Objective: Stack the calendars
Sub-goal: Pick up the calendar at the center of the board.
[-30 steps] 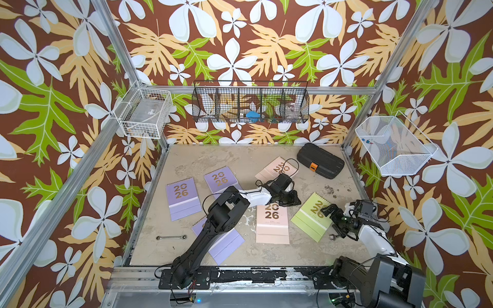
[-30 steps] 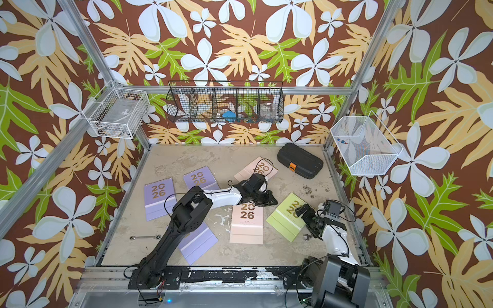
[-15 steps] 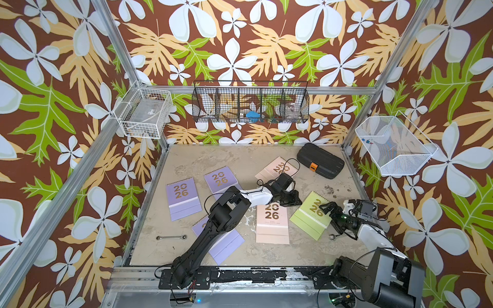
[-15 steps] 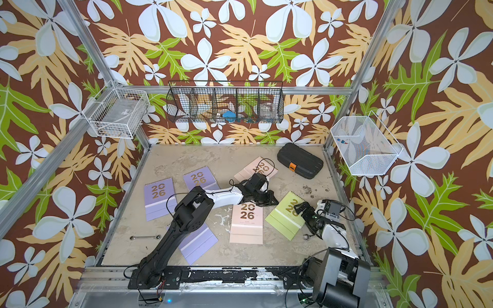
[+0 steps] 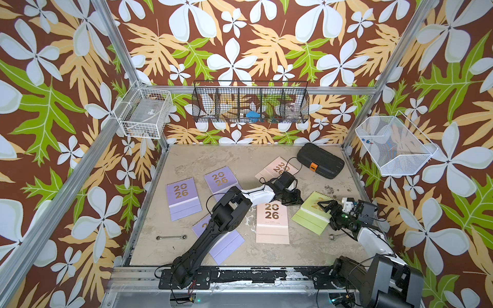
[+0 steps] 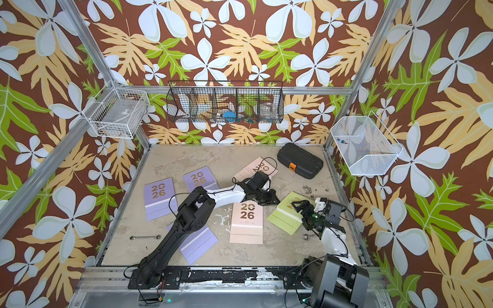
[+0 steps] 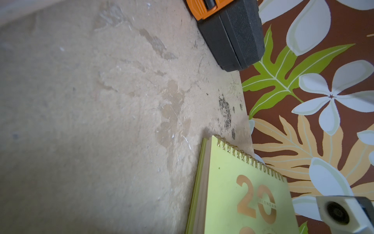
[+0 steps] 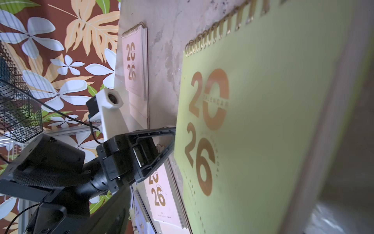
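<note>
Six calendars lie flat on the floor. Three are lilac: one far left [image 5: 183, 198], one behind it [image 5: 221, 179], and one partly under my left arm [image 5: 226, 244]. One pink calendar [image 5: 276, 167] lies at the back and another [image 5: 272, 222] in the middle. The green calendar [image 5: 309, 214] [image 6: 284, 216] lies right of it. My left gripper [image 5: 298, 200] [image 8: 172, 129] is shut and empty, its tip touching the green calendar's left edge [image 7: 242, 192]. My right gripper [image 5: 328, 216] [image 6: 304, 216] stands open astride the green calendar's right edge [image 8: 263, 121].
A black case with an orange latch [image 5: 320, 160] lies at the back right. One wrench [image 5: 171, 237] lies front left and another [image 5: 336, 236] beside my right arm. Wire baskets [image 5: 250, 102] hang on the walls above the floor.
My right gripper has crept left and back onto the green calendar's edge, and its jaws have narrowed a little. The left arm has barely moved.
</note>
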{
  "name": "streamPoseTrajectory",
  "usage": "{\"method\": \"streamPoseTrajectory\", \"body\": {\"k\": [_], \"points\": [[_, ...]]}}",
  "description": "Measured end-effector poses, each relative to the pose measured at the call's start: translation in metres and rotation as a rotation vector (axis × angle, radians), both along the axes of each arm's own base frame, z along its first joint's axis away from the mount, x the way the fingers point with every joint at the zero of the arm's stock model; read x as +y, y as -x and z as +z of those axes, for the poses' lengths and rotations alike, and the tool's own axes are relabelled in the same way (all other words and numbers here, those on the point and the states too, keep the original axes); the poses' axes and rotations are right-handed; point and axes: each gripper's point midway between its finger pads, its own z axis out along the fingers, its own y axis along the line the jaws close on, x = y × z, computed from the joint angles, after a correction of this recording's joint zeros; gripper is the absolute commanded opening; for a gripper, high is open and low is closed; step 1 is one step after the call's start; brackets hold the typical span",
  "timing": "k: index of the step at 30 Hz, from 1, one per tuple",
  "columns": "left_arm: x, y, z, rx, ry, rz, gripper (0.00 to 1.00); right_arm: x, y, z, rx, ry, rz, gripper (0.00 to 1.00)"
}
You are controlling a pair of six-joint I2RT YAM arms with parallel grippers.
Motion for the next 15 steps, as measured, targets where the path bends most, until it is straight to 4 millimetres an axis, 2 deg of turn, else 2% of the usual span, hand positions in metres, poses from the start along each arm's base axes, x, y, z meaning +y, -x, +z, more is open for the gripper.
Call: {"method": "streamPoseTrajectory", "body": {"k": [5,10,15], "points": [[0.002,-0.003,0.000,0.004,-0.005,0.005,0.12,-0.003,-0.008,0.008,-0.029,0.012,0.001,0.61],[0.010,-0.012,0.002,0.010,-0.012,0.025,0.11,-0.004,-0.006,0.005,-0.016,0.013,-0.006,0.42],[0.014,-0.022,0.014,-0.002,0.000,0.042,0.11,-0.006,-0.004,0.002,-0.009,0.026,-0.011,0.26]]}}
